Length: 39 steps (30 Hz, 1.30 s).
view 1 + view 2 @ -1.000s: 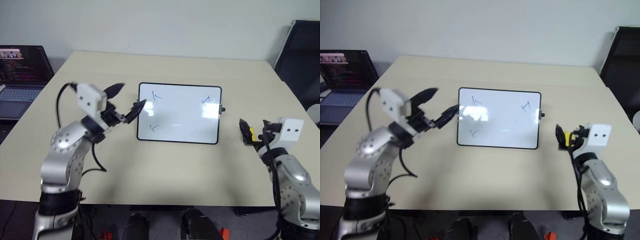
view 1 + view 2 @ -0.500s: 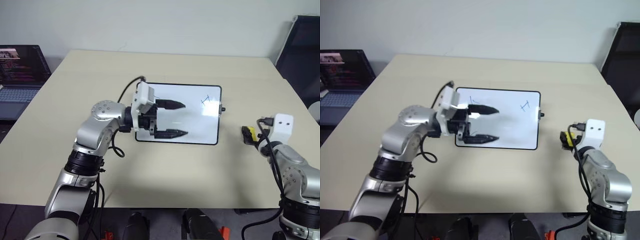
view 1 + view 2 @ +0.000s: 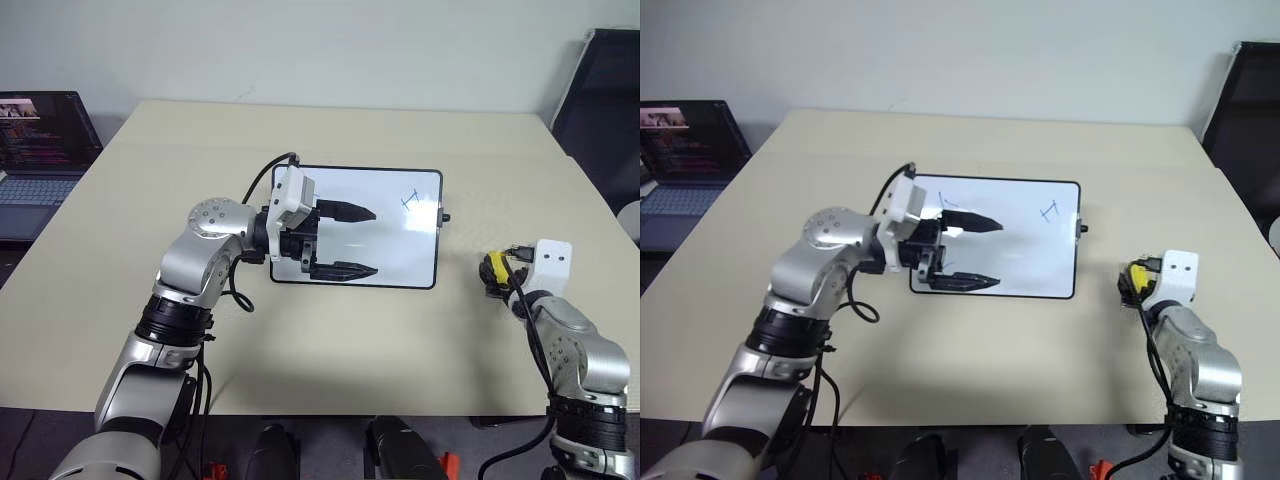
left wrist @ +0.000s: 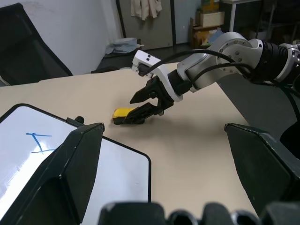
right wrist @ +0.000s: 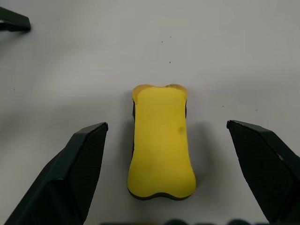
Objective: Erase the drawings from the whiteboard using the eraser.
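The whiteboard (image 3: 385, 245) lies flat in the middle of the table. A small blue pen drawing (image 3: 410, 200) sits near its right edge, and another drawing (image 3: 948, 203) peeks out by my left gripper's upper finger. My left gripper (image 3: 362, 241) hovers open over the board's left half, pointing right, with nothing in it. The yellow eraser (image 5: 161, 140) lies on the table to the right of the board. My right gripper (image 5: 165, 124) is low over it, open, one finger on either side of the eraser (image 4: 123, 114).
An open laptop (image 3: 40, 150) stands at the far left beside the table. A black chair (image 3: 610, 100) is at the back right. The board has a small black knob (image 3: 445, 218) on its right side. The table's front edge runs close under both arms.
My left arm swung right from the board's left edge to over the board, then held still. My right gripper sank toward the table and now straddles the eraser.
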{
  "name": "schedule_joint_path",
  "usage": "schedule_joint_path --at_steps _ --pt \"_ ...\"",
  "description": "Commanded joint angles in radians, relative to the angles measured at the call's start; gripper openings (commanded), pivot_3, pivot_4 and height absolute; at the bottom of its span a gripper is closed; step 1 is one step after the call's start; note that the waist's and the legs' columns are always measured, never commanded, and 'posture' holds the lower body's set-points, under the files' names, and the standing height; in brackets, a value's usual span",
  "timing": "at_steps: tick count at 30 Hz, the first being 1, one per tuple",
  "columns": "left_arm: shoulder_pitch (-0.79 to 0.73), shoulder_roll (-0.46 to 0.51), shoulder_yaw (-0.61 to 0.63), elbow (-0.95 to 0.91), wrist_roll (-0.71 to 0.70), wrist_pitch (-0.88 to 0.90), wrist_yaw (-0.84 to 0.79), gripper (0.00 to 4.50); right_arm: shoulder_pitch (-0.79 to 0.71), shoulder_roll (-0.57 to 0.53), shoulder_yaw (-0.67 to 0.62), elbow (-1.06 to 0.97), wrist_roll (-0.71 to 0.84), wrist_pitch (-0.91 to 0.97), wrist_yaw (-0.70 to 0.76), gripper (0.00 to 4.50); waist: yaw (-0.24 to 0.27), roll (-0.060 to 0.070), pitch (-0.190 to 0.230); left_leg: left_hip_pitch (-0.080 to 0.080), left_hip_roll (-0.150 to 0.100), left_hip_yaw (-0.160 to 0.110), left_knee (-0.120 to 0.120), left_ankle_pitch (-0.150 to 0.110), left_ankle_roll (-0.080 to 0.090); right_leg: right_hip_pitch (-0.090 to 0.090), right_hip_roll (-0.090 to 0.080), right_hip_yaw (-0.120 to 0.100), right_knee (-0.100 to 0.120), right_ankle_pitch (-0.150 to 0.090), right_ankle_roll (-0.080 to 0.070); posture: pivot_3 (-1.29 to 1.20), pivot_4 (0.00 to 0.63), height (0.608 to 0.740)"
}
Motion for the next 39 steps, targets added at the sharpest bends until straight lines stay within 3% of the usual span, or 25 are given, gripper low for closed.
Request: schedule_joint_path --at_steps 1,7,8,10,17,26,33,39 --pt "0.0 0.004 0.023 -0.023 -0.001 -0.01 0.004 4.5 -0.035 0.001 0.009 0.017 -0.018 -0.051 0.007 4.47 0.0 0.0 0.0 0.0 0.0 0.0 0.0 0.0 0.0 0.0 0.0 0.0 0.0 0.0 0.0 0.0 0.15 0.74" --pt "0.004 0.007 0.029 -0.022 0.007 -0.011 0.017 4.5 -0.056 0.001 0.017 0.068 -0.037 -0.088 0.005 4.47 0.001 0.0 0.0 0.0 0.0 0.0 0.0 0.0 0.0 0.0 0.0 0.0 0.0 0.0 0.0 0.0 0.15 0.74" --pt "0.006 0.007 0.03 -0.024 0.006 -0.01 0.019 4.5 -0.058 -0.001 0.016 0.075 -0.039 -0.093 0.004 4.3 0.001 0.0 0.0 0.0 0.0 0.0 0.0 0.0 0.0 0.0 0.0 0.0 0.0 0.0 0.0 0.0 0.15 0.74" --pt "0.01 0.008 0.03 -0.028 0.007 -0.008 0.024 4.5 -0.059 -0.005 0.016 0.09 -0.049 -0.102 -0.001 3.85 0.001 0.0 0.0 0.0 0.0 0.0 0.0 0.0 0.0 0.0 0.0 0.0 0.0 0.0 0.0 0.0 0.15 0.74" --pt "0.023 0.012 0.031 -0.042 0.007 0.001 0.038 4.5 -0.051 -0.002 0.006 0.091 -0.059 -0.098 -0.002 1.37 0.001 0.0 0.0 0.0 0.0 0.0 0.0 0.0 0.0 0.0 0.0 0.0 0.0 0.0 0.0 0.0 0.15 0.74" --pt "0.104 0.039 0.075 -0.127 -0.013 0.088 0.137 4.5 -0.012 0.004 0.008 -0.003 -0.038 -0.075 0.013 1.31 0.001 0.0 0.0 0.0 0.0 -0.001 0.0 0.0 0.0 0.0 0.0 0.0 0.0 0.0 0.0 0.0 0.15 0.74" --pt "0.265 0.055 0.167 -0.332 0.0 0.204 0.385 4.5 0.105 0.001 0.085 -0.239 -0.044 -0.09 0.068 1.31 0.002 0.001 0.0 0.0 0.0 -0.001 0.0 0.0 0.0 0.0 0.0 0.0 0.0 0.0 0.0 0.0 0.15 0.74" --pt "0.283 0.033 0.19 -0.415 -0.011 0.266 0.511 4.5 0.142 0.048 0.122 -0.396 0.009 -0.031 0.079 1.31 0.003 0.001 0.0 0.0 0.0 -0.001 0.002 0.0 0.0 0.001 0.0 -0.001 0.0 -0.001 0.0 0.0 0.15 0.74"
